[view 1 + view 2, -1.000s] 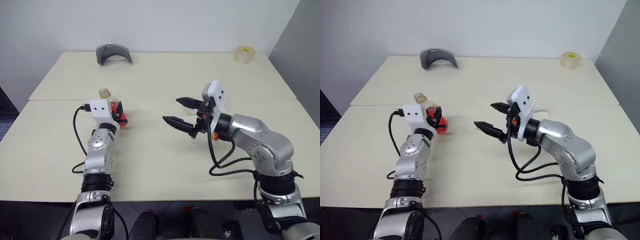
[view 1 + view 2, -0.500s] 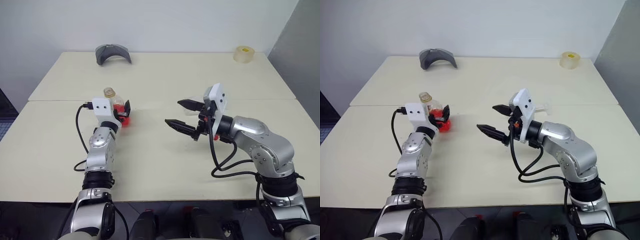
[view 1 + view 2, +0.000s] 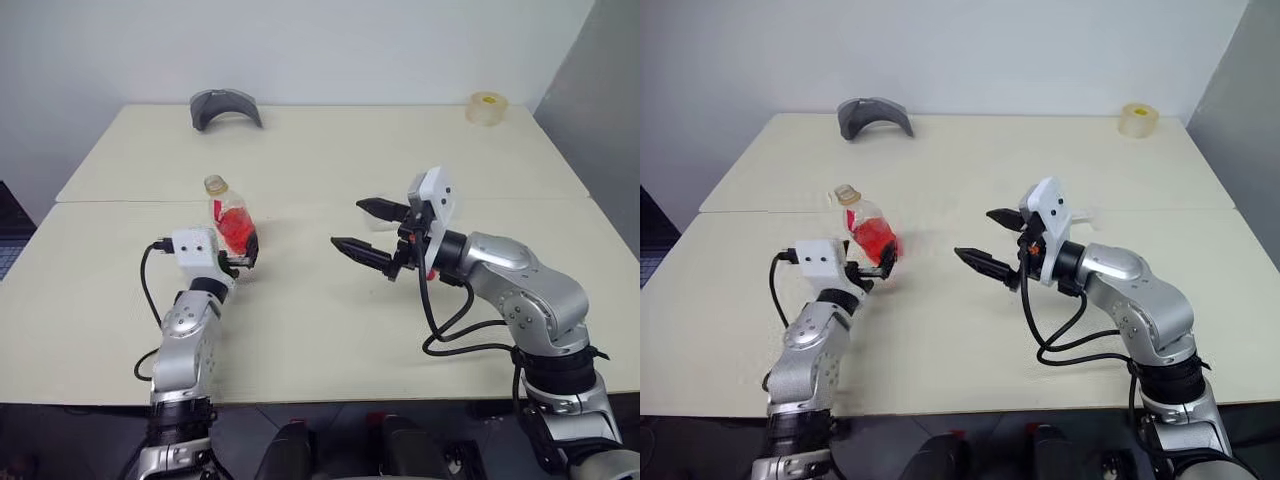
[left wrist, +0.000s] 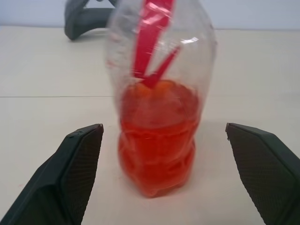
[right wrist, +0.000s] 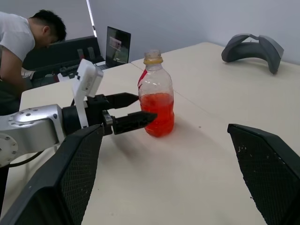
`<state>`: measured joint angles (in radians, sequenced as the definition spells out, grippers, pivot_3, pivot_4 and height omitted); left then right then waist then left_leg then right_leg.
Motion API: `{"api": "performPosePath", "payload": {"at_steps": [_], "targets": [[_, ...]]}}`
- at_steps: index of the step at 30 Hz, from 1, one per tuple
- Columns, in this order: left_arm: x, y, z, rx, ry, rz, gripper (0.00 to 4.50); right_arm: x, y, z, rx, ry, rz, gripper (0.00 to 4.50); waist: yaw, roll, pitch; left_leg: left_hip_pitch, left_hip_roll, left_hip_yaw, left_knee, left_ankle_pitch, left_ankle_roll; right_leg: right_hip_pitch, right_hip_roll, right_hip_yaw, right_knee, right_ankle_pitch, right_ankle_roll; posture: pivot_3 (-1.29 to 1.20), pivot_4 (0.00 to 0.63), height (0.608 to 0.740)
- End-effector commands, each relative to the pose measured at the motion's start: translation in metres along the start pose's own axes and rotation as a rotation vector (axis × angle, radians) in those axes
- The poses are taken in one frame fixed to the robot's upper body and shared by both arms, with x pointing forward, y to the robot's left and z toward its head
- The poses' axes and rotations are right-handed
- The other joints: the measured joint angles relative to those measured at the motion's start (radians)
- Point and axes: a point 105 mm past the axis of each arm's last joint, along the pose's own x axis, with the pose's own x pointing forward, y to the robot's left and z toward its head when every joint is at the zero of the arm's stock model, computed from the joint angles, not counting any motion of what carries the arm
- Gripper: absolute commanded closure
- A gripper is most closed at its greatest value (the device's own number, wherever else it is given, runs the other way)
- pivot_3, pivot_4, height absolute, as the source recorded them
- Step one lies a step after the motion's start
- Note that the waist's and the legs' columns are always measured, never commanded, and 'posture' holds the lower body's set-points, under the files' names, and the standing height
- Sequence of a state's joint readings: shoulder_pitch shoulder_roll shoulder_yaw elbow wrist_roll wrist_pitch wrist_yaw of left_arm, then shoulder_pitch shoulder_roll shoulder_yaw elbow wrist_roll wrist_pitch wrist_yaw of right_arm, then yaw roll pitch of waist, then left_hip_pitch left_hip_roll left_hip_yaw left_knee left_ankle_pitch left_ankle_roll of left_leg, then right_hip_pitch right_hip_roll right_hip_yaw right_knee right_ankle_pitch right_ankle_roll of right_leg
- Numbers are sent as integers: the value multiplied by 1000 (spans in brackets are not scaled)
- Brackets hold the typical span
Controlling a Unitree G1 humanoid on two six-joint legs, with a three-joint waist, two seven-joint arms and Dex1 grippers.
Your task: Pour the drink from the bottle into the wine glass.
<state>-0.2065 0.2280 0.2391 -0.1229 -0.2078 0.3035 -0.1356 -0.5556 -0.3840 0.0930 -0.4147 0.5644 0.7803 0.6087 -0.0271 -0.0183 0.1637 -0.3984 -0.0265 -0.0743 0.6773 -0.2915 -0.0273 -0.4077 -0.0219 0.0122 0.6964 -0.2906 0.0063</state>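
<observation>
The bottle [image 3: 230, 222] is seen standing upright on the cream table [image 3: 330, 330], left of the table's middle, with no cap on. The drink [image 4: 157, 136] fills roughly the lower half of it, red-orange and see-through.

The left gripper [image 3: 244, 258] is placed just at 6 o'clock of the bottle in the head views. Its two black fingers [image 4: 70, 178] are spread wide, one to each side of the bottle's base, and in the left wrist view a clear gap of table is seen between each finger and the plastic, so the bottle is not touched or held.

The right gripper [image 3: 368, 229] is held above the table at about 3 o'clock from the bottle and well apart from it, pointing toward it. Its fingers are parted wide and nothing is held between them.

The wine glass [image 3: 1087, 214] can be made out only faintly, as a clear shape just behind the right wrist; its stance cannot be told.

A grey curved object [image 3: 225, 106] lies at the far edge, about 12 o'clock from the bottle, and a roll of tape [image 3: 486, 108] sits near the far right corner. A person [image 5: 26, 42] bent forward is seen in the right wrist view, beyond the table.
</observation>
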Motion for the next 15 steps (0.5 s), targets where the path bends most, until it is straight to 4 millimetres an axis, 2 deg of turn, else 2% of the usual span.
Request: {"api": "performPosePath", "payload": {"at_steps": [1,5,9,12,15], "targets": [[-10,7,19,10,-44,24,18,-4,3,11,-22,-48,-2,0,1,0,0,0,0,0,0,0,0,0,0,0,0,0,0,0,150,740],[-20,4,21,4,-26,12,18,-5,2,9,-20,-45,-15,0,1,0,0,0,0,0,0,0,0,0,0,0,0,0,0,0,150,740],[-36,-29,22,-10,34,-180,18,-16,-12,5,-88,5,-92,0,2,0,0,0,0,0,0,0,0,0,0,0,-1,0,0,0,150,740],[-50,-62,26,-1,74,-403,18,-37,-38,-10,-231,134,-201,0,7,0,0,0,0,0,0,0,0,1,0,0,-1,0,0,0,150,740],[-57,-85,37,37,75,-608,18,-65,-81,-28,-427,304,-383,0,10,0,0,1,-1,0,0,0,0,2,0,0,-2,0,0,0,150,740]]}}
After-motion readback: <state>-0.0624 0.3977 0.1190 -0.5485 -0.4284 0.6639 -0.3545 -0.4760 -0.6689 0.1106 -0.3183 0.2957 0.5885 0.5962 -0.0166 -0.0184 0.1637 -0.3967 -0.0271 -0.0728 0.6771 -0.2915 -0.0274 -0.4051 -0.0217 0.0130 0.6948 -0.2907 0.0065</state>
